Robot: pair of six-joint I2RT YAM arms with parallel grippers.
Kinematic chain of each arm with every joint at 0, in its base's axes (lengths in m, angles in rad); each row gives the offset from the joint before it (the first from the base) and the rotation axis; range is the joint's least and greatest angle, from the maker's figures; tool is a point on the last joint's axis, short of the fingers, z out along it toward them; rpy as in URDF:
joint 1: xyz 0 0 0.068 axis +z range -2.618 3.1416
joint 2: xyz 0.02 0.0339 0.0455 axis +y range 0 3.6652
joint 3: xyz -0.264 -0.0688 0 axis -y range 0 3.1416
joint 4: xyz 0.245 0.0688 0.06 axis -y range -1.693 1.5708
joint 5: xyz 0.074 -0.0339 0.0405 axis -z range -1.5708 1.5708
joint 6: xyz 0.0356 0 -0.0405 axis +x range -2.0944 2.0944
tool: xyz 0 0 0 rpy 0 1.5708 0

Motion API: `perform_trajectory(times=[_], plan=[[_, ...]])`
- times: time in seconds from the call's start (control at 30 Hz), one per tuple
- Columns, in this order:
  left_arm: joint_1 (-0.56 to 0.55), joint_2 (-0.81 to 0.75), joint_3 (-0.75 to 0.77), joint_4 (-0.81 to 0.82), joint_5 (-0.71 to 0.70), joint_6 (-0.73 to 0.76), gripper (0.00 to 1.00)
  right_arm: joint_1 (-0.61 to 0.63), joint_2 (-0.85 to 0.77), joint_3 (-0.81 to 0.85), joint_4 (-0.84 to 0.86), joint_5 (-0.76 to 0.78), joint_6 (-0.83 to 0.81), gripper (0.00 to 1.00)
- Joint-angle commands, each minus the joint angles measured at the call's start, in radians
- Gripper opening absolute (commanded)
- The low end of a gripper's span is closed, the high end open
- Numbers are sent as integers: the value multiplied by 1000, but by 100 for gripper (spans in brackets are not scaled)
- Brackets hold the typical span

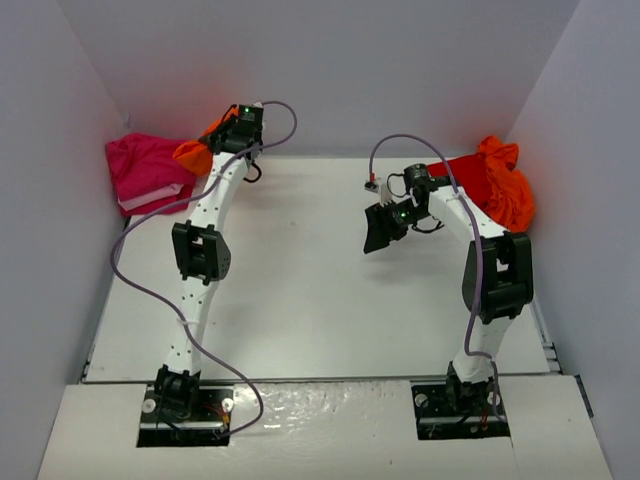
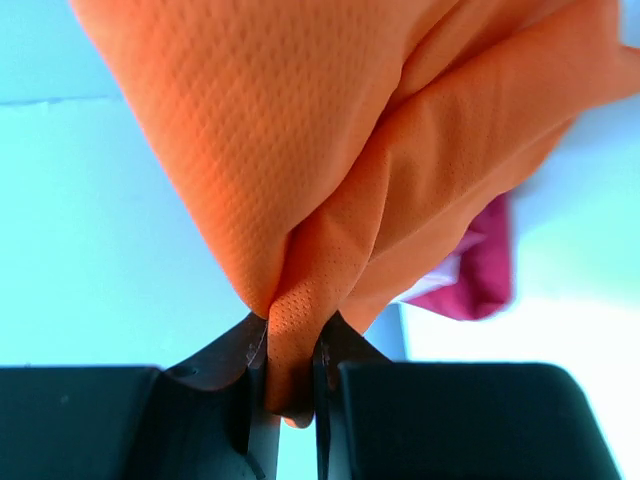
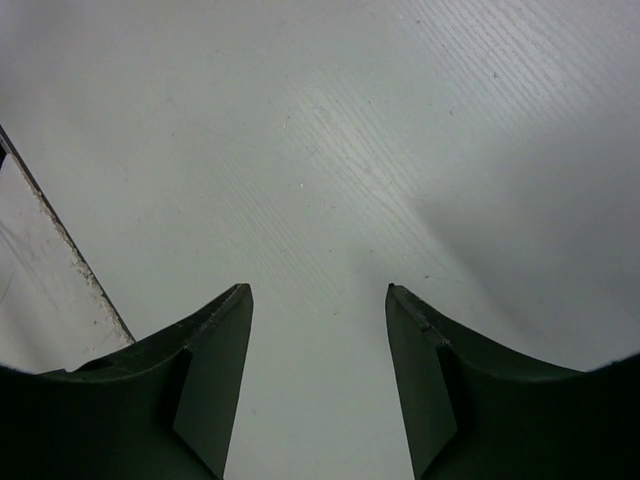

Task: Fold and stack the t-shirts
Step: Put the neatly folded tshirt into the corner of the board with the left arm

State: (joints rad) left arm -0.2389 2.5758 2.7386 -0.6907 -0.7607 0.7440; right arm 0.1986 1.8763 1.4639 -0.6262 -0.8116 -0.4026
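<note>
While the left pincer is clamped on a bunched fold of the orange t-shirt at the far left corner, just beside the pink t-shirt, the right pincer hangs with its jaws apart and empty over the worktop. A red and orange heap lies far right. The step looks like fetching a shirt for folding. Next it needs carrying to the middle and spreading flat, probably with the right pincer taking a second edge.

Left shirt pile in far-left corner — right shirt pile far-right; table between.
</note>
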Motion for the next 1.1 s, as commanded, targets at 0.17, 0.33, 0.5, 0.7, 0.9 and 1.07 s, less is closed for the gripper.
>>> perform_trajectory(times=[0.17,0.33,0.5,0.7,0.9,1.07], plan=[[177,16,58,104,-30,43,0,3,-44,6,-17,-5,-22,53],[279,-10,79,12,82,-115,0,3,-31,11,-18,-4,-20,53],[379,-36,83,-27,166,-205,0,2,-17,14,-17,7,-16,53],[447,-14,98,-10,221,-240,0,4,-12,21,-18,10,-10,53],[468,54,150,-28,287,-312,0,4,-7,19,-20,19,-12,53],[472,50,167,-20,382,-421,27,4,3,20,-26,17,-26,53]])
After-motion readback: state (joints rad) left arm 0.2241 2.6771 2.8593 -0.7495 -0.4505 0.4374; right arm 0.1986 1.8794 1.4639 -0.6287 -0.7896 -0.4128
